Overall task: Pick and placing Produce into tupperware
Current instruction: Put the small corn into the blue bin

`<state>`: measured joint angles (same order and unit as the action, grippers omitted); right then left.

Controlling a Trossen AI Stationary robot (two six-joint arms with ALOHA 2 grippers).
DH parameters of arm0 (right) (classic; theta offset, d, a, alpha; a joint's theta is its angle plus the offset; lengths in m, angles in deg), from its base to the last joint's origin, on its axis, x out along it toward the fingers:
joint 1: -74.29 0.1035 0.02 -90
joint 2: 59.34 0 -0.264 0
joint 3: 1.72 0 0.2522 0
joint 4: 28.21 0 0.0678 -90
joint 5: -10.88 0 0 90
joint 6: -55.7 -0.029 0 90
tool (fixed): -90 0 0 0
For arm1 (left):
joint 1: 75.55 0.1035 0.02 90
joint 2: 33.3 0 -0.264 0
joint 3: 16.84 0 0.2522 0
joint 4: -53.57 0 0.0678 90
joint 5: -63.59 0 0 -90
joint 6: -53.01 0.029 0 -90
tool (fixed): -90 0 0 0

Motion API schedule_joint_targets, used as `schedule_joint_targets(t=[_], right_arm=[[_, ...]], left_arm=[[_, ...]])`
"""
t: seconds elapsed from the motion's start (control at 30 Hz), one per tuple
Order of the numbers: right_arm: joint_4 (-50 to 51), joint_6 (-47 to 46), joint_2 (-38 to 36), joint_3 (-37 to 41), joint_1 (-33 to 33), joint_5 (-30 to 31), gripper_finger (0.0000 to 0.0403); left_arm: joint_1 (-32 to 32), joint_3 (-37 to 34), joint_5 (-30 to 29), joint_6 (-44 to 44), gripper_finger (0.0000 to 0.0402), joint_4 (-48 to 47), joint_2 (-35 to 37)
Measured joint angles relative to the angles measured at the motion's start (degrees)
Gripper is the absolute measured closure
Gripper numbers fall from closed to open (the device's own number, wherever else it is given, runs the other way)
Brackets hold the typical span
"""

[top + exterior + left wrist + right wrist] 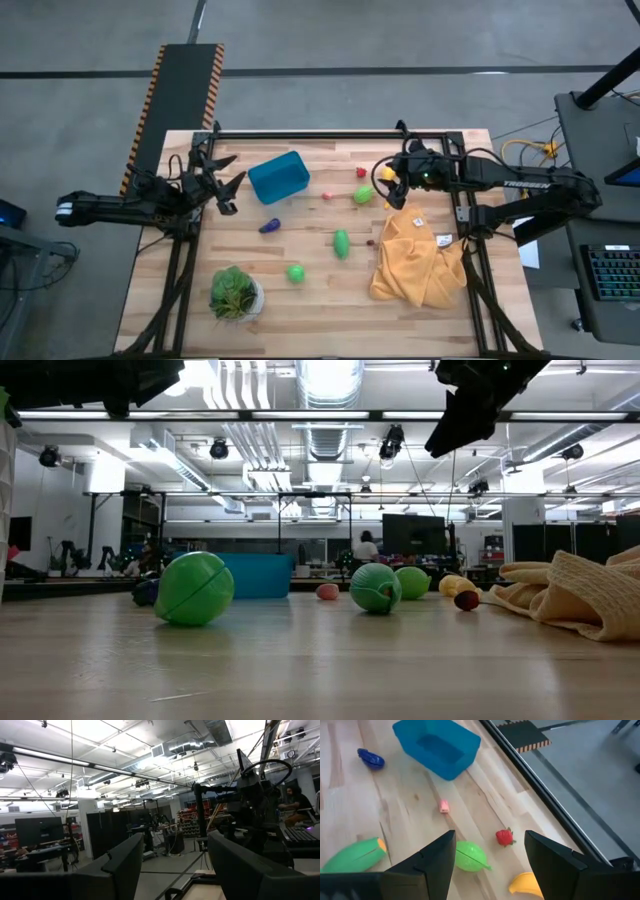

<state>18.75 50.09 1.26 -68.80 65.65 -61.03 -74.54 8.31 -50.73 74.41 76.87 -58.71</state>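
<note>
The teal-blue tupperware [278, 177] [437, 747] stands open side up on the far-left part of the table. Produce lies loose on the wood: a red strawberry [504, 837], a pink piece [444, 806], a green piece [470, 856], a yellow banana [526, 885], a purple eggplant [269, 226] and two more green pieces [341, 243] [295, 272]. My right gripper [383, 178] [490, 837] hangs open above the strawberry and the green piece, well off the table. My left gripper [230, 172] [175, 837] waits open, raised, left of the tupperware.
A mustard-yellow cloth [415, 260] lies crumpled on the table's right side, with a small dark red piece [370, 242] at its left edge. A leafy plant in a white pot [236, 293] stands near the near-left corner. A black frame rail [330, 133] runs along the far edge.
</note>
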Motion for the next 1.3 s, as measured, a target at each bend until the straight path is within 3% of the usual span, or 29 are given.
schedule_joint_targets(t=[0.63, 0.9, 1.13, 1.3], right_arm=[[0.7, -3.1, 0.3, 0.1, 0.0, 0.0, 0.0179], [7.5, -28.8, 0.5, 0.1, -0.3, 4.5, 0.0179], [15.1, -41.1, 3.9, 0.1, -0.3, 4.4, 0.0179], [14.9, -42.1, 8.6, 0.2, -0.2, 4.0, 0.0179]], left_arm=[[0.0, 0.1, 0.0, 3.5, 0.0192, 1.4, 0.0], [0.0, 0.1, 0.0, 3.5, 0.0192, 1.5, 0.0], [0.0, 0.2, 0.0, 3.5, 0.0192, 1.5, 0.0], [0.0, 0.2, 0.0, 3.5, 0.0192, 1.5, 0.0]])
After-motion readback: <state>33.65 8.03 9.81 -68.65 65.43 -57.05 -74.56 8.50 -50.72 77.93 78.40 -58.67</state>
